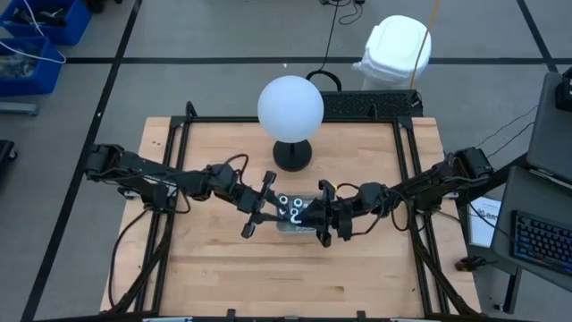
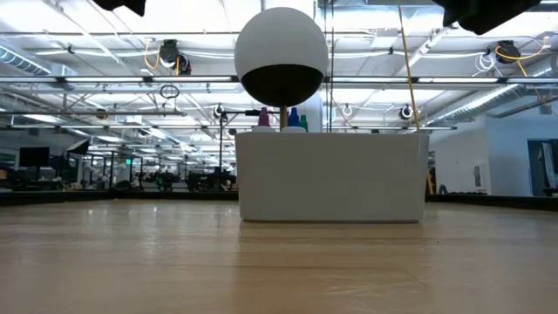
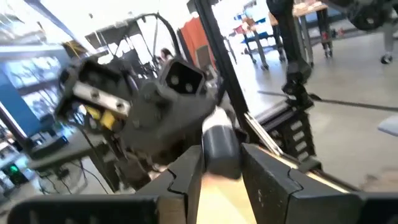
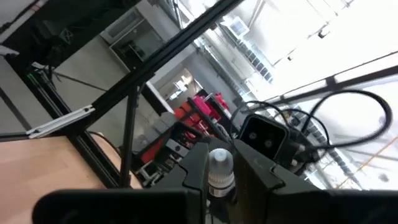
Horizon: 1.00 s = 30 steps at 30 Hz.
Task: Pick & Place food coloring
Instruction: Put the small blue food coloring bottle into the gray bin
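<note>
Though tiny and light, the bottle looks slick (rigid plastic): high above the tray, left claw clamps the dark bottle, right claw its white top, best held at the body.

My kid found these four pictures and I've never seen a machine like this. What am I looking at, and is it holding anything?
Two dark robot arms work over a wooden table. One picture looks straight down, one looks level across the table top, and two come from cameras on the arms' wrists. In the middle stands a clear rectangular tray holding small food coloring bottles; behind it is a big white globe on a black base. The left pincer grips a dark round bottle with a white top. The right pincer grips the white top of the same bottle. Both are high above the tray.
</note>
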Motion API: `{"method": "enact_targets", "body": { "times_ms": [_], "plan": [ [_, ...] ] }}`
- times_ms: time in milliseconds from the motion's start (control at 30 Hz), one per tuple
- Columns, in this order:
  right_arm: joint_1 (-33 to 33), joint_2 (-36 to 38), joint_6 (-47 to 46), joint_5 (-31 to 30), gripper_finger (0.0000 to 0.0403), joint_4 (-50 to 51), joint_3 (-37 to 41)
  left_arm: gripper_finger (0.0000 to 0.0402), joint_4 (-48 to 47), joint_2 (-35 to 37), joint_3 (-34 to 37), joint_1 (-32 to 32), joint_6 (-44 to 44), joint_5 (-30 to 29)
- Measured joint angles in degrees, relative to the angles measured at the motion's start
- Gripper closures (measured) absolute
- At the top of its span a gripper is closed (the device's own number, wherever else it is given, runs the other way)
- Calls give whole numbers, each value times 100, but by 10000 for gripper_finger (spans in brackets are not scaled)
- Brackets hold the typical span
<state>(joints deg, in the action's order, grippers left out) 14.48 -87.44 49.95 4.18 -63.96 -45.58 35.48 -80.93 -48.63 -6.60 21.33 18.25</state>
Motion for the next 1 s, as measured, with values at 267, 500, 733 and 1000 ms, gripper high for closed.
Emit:
{"method": "enact_targets", "body": {
  "times_ms": [267,500,733,1000],
  "plan": [
    [179,2,441,-121,357,-159,0,277,59,117,1,-73,60,380],
    [151,2,378,-92,357,-221,0,252,25,117,1,-93,229,360],
    [96,2,419,-83,357,-358,0,205,225,117,3,-93,361,370],
    [-91,4,387,560,357,-501,0,184,700,115,3,-98,532,580]
  ]
}}
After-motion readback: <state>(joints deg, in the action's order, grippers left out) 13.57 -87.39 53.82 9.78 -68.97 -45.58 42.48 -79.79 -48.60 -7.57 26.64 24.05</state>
